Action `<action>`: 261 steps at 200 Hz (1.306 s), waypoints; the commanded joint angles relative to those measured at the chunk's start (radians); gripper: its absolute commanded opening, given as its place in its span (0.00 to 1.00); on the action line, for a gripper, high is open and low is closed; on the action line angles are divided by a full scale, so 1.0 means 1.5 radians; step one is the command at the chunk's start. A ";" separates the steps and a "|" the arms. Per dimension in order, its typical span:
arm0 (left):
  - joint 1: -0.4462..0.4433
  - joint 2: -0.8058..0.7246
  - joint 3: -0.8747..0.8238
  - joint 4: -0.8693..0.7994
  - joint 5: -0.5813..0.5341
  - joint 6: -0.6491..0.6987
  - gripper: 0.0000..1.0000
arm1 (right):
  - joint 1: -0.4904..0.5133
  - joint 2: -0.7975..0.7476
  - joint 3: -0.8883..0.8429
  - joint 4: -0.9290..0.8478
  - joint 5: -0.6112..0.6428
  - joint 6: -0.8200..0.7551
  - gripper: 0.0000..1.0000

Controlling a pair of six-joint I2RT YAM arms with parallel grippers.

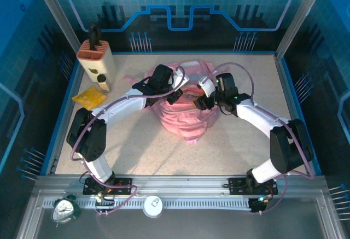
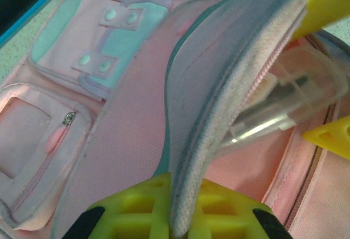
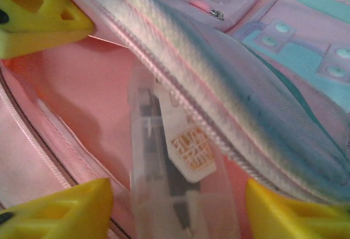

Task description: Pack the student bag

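The pink student bag [image 1: 188, 125] lies in the middle of the table with its main opening facing up. My left gripper [image 1: 176, 93] is shut on the padded grey-white edge of the bag's flap [image 2: 219, 118] and holds it up off the opening, in the left wrist view [image 2: 183, 211]. A clear plastic case [image 3: 164, 157] with a label and dark contents lies inside the opening on the pink lining. My right gripper [image 1: 201, 101] stands open astride that case [image 2: 284, 105], its yellow fingers [image 3: 60, 206] apart from it on both sides. Pale front pockets [image 2: 82, 36] show beyond the flap.
A beige holder [image 1: 97, 58] with a black item stands at the back left, with a small yellow packet [image 1: 89, 97] in front of it. An alarm clock [image 1: 65, 210] and a white round object [image 1: 152, 206] rest on the near rail. Blue walls edge the table.
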 commanded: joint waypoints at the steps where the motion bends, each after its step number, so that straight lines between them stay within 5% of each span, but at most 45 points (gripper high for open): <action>1: 0.003 -0.055 -0.003 0.042 0.040 -0.027 0.00 | -0.011 -0.016 0.020 0.059 -0.019 -0.009 0.70; 26: 0.004 -0.066 -0.009 0.049 0.042 -0.041 0.00 | -0.011 -0.070 -0.019 0.065 0.040 0.076 0.72; 71: 0.004 -0.072 -0.014 0.044 0.053 -0.044 0.00 | -0.006 -0.124 -0.106 0.062 0.028 0.199 0.53; 100: 0.004 -0.074 -0.011 0.044 0.066 -0.050 0.00 | -0.005 -0.094 -0.092 0.050 0.049 0.201 0.39; 180: 0.004 -0.071 -0.012 0.036 0.071 -0.083 0.00 | -0.003 0.044 0.042 0.086 0.048 0.178 0.33; 210: 0.004 -0.090 -0.045 0.045 0.081 -0.146 0.38 | -0.002 -0.039 -0.016 0.051 0.057 0.197 0.42; 234: 0.013 -0.163 -0.102 0.067 0.089 -0.246 0.49 | 0.000 -0.127 -0.063 -0.014 0.067 0.222 0.53; 261: 0.049 -0.236 -0.169 0.055 0.017 -0.417 0.56 | 0.004 -0.198 -0.110 -0.081 0.062 0.247 0.64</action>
